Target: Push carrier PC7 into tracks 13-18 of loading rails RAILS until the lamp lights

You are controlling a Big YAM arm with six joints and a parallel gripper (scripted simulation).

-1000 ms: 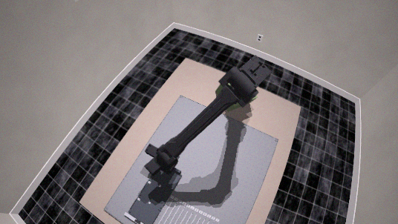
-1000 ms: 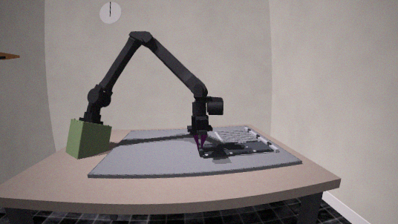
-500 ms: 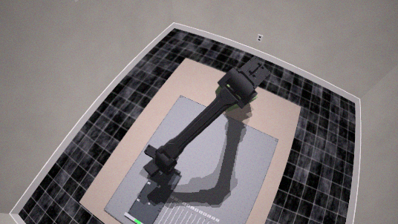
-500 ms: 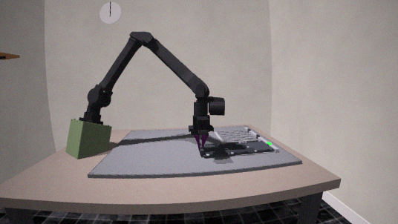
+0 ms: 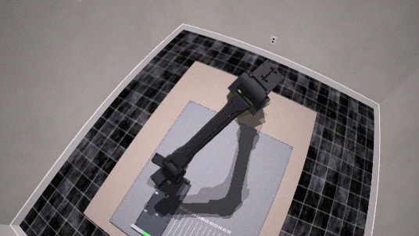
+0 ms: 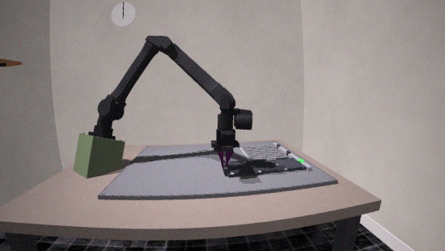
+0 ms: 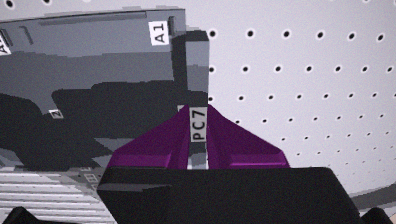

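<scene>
1. Purple-fingered gripper is clamped on the upright handle of carrier PC7; the carrier lies just ahead of it, in the rails.
2. Green lamp glows beyond the carrier; I judge it home.
3. Risk: further pushing could jam the carrier against the stop or strain the handle.
4. Wrist view reads the PC7 label; only top and exterior views show the lamp.
</scene>
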